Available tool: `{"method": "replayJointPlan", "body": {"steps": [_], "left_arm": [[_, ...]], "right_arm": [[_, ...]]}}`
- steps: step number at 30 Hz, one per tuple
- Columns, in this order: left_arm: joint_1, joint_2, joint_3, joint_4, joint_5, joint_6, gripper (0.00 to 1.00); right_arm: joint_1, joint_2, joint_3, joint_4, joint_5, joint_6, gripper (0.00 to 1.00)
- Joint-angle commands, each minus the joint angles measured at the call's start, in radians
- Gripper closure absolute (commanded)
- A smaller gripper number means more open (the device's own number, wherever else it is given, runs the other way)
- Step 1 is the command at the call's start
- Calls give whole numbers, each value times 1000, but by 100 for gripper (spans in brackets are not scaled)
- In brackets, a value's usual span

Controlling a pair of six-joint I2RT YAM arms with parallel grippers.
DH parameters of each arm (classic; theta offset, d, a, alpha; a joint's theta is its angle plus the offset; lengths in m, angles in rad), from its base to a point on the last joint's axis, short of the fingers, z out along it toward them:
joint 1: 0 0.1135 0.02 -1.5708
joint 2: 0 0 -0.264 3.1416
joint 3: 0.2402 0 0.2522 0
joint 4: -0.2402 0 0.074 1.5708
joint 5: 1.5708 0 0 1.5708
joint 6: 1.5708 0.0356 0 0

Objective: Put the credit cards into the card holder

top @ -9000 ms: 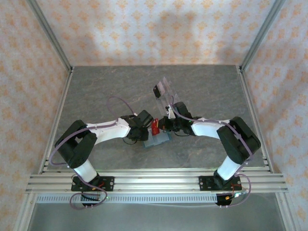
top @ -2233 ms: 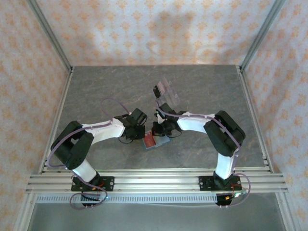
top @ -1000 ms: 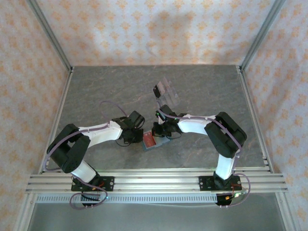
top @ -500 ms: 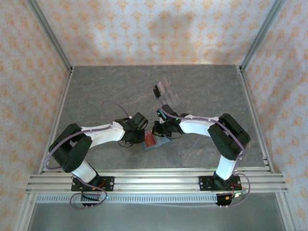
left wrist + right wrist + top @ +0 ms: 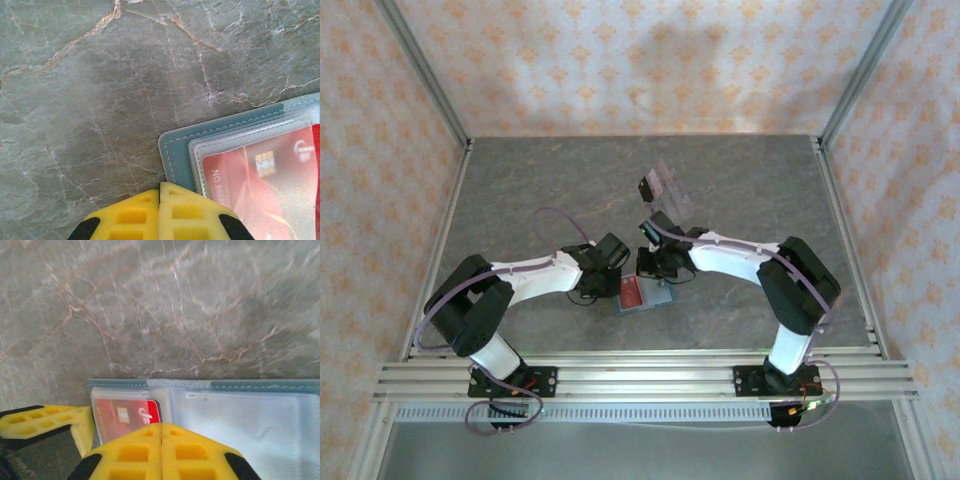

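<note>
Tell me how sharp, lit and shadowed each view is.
Top external: soft, even light, a faint shadow on the back wall. Left wrist: sharp, print on the red card legible, a soft shadow on the table. Right wrist: table smeared at upper right, inside of the card holder washed pale.

We are looking at a grey veined worktop [image 5: 540, 190], with peach patterned walls [image 5: 640, 60] and aluminium posts [image 5: 423, 70] enclosing it on three sides.
</note>
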Motion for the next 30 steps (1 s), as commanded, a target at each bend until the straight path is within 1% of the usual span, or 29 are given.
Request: {"method": "replayJointPlan", "body": {"steps": [1,5,6,9,16,19,24,30], "left_arm": [[-26,74,-11,95,44,-10,100],[-26,79,-7,92,44,-9,100],[-26,79,-6,93,42,-8,100],[-26,79,-9,93,42,-9,100],[-25,95,-3,97,47,-9,100],[-25,97,-3,99,48,-9,100],[-24,95,-3,97,44,-9,100],[-24,100,-1,100,46,-9,100]], "right_arm": [[-18,-32,64,-146,98,-100,90],[-29,17,107,-223,132,-159,87],[-29,23,106,-227,135,-167,85],[-29,39,99,-229,141,-177,79],[-20,80,82,-217,149,-192,77],[-14,103,85,-220,168,-197,72],[-6,130,67,-217,202,-200,72],[30,156,49,-229,263,-190,71]]}}
